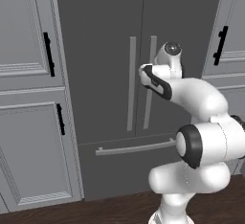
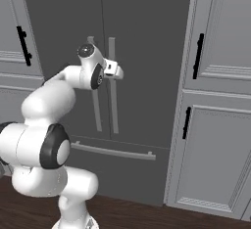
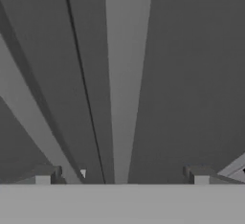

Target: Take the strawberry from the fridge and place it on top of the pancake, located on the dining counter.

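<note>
Here we face the fridge (image 1: 105, 74), its two dark doors shut, flanked by light grey cabinets (image 1: 28, 98) with black handles. Our gripper (image 3: 122, 175) hovers close before the right door's vertical bar handle (image 3: 127, 74), which runs between the fingers (image 3: 45, 174); they are spread wide and grasp nothing.

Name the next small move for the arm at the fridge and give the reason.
Probably ease the gripper forward until its open jaws straddle the right door's handle, then close. The fridge doors are shut, and the hand view shows that bar centred between the fingertips, not yet grasped.
</note>
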Robot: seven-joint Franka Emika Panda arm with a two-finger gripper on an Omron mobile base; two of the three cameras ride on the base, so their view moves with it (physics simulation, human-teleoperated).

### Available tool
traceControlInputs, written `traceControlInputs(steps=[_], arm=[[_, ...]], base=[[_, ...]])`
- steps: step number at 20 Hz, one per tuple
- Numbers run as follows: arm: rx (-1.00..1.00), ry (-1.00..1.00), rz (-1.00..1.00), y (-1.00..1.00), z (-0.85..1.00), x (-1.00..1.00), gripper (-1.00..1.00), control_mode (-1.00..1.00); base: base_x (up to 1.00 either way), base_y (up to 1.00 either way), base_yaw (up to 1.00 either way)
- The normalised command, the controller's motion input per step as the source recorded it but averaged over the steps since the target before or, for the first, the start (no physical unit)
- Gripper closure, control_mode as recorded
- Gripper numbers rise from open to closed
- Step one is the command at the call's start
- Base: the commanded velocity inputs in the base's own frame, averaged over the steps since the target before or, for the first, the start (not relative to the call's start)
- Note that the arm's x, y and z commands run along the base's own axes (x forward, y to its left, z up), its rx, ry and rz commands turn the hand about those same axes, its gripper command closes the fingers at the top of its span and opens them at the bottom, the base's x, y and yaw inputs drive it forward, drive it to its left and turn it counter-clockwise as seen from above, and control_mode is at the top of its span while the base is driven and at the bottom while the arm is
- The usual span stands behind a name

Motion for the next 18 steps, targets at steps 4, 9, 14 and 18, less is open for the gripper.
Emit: traceControlInputs(steps=[4,9,14,18], arm=[[0.0,-0.01,0.0,-0.13,-0.29,0.64,-1.0,-1.0],[0.0,0.0,0.0,-0.11,-0.26,0.63,-1.0,-1.0],[0.0,0.0,0.0,-0.01,-0.26,0.6,-1.0,-1.0],[0.0,0.0,0.0,-0.01,-0.26,0.54,-1.0,-1.0]], base=[[0.0,0.0,0.0],[0.0,0.0,0.0],[0.0,0.0,0.0],[0.0,0.0,0.0]])
